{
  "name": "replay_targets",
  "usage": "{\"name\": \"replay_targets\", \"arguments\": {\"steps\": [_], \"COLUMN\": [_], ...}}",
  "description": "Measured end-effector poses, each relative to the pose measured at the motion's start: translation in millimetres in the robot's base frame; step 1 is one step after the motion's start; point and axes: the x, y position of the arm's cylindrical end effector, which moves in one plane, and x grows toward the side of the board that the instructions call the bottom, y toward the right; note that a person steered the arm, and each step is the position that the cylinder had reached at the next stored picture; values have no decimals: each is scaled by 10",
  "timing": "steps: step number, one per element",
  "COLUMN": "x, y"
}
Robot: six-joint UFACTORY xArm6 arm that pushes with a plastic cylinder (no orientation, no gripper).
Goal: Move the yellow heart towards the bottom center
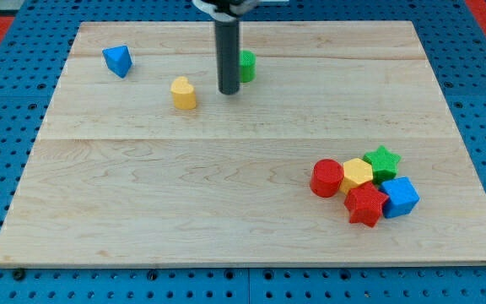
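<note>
The yellow heart (184, 93) sits on the wooden board (142, 194) in the upper left-centre part. My tip (229, 91) is on the board just to the right of the yellow heart, with a small gap between them. The rod rises straight up out of the view's top. A green block (248, 65), partly hidden behind the rod, sits just to the upper right of my tip; it is a cylinder.
A blue triangle-like block (117, 60) lies at the upper left. A cluster lies at the lower right: red cylinder (326, 178), yellow hexagon (358, 174), green star (383, 160), red star (365, 204), blue cube (400, 196). A blue pegboard (7, 169) surrounds the board.
</note>
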Motion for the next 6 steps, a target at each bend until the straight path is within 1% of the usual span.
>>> {"name": "replay_targets", "arguments": {"steps": [1, 2, 3, 4, 5, 6], "x": [-34, 100, 417, 409, 569, 954], "y": [-675, -662, -768, -783, -759, -718]}}
